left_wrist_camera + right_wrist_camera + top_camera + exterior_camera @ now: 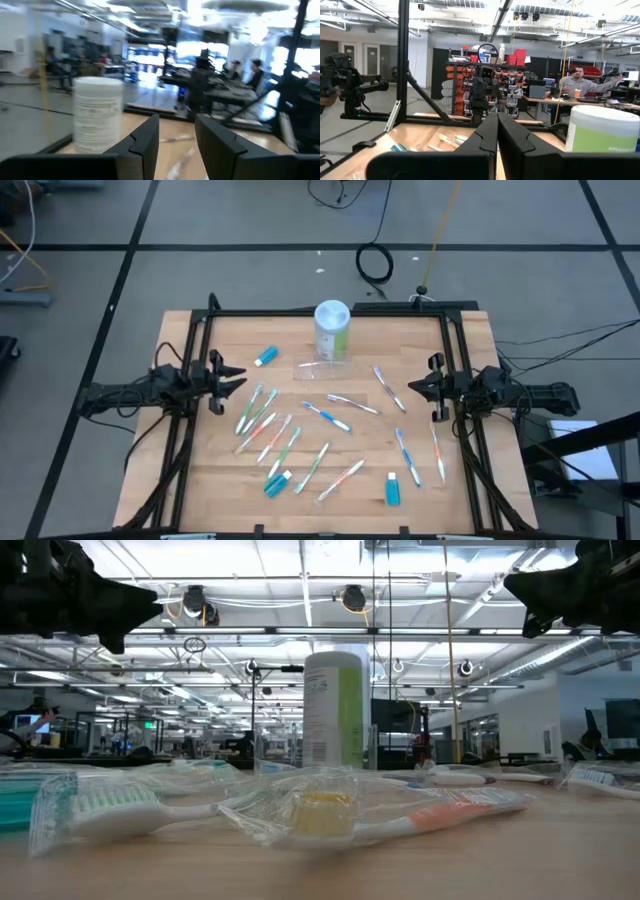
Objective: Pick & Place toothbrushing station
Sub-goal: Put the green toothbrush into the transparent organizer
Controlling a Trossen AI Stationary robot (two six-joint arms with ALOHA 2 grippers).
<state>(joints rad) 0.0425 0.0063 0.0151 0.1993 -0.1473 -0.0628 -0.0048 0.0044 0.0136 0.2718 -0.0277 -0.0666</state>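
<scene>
- High view: toothbrushes (327, 416) are being shown scattered over the middle of the wooden tabletop (470, 340), with blue tubes at (265, 358), (277, 482) and (392, 489). A white-and-green canister (332, 330) is being shown upright near the far edge, a clear wrapper (322, 368) just in front of it. The left claw (232, 376) is being held partly open at the left edge, gripping nothing; the right claw (413, 386) is being kept pinched closed at the right edge, also empty.
- Low view: wrapped toothbrushes (130, 808) are being seen up close, the canister (333, 710) standing behind them.
- Left wrist view: a gap is being shown between the fingers (145, 145), the canister (98, 116) off to one side.
- Right wrist view: the fingers (485, 140) are being pressed together; a person is being seen seated far back.
</scene>
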